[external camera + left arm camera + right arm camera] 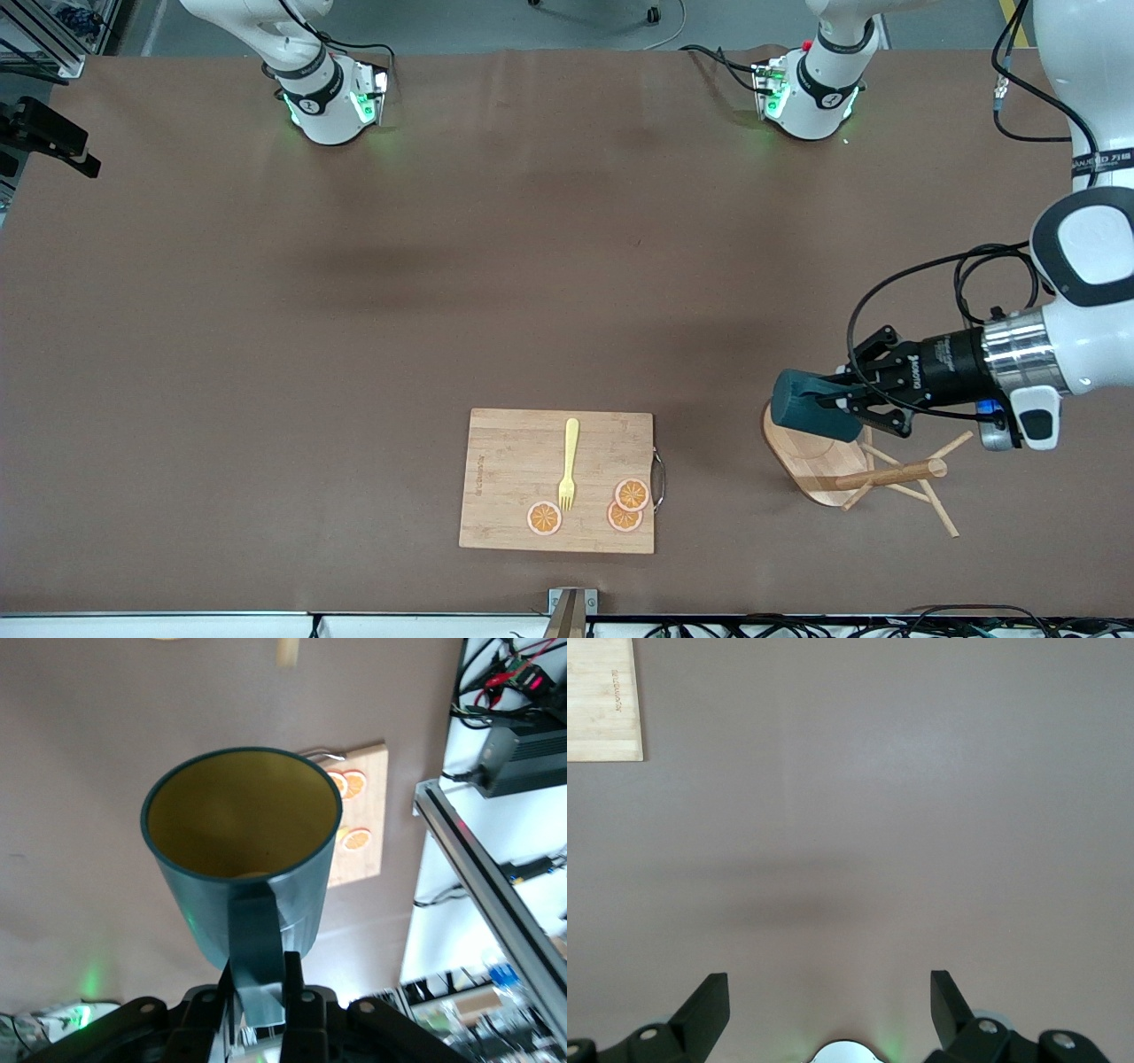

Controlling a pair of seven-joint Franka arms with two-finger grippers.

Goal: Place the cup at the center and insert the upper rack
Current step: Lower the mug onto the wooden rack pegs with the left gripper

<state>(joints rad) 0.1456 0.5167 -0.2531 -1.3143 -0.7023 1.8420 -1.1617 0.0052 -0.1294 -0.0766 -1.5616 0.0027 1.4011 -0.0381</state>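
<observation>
The cup point(802, 406) is a dark teal ribbed mug with a yellow inside point(239, 815). My left gripper point(831, 399) is shut on its loop handle point(257, 948) and holds it on its side in the air, over the oval base of the upper rack point(819, 456). The rack is a light wooden mug tree; its post point(890, 478) with thin pegs points toward the left arm's end of the table. My right gripper point(828, 1010) is open and empty above bare table; it is at the left edge of the front view.
A bamboo cutting board point(514, 478) lies near the table's front edge, with a yellow fork point(569, 465) and three orange slices point(544, 518) on it. Its corner shows in the right wrist view point(602, 700).
</observation>
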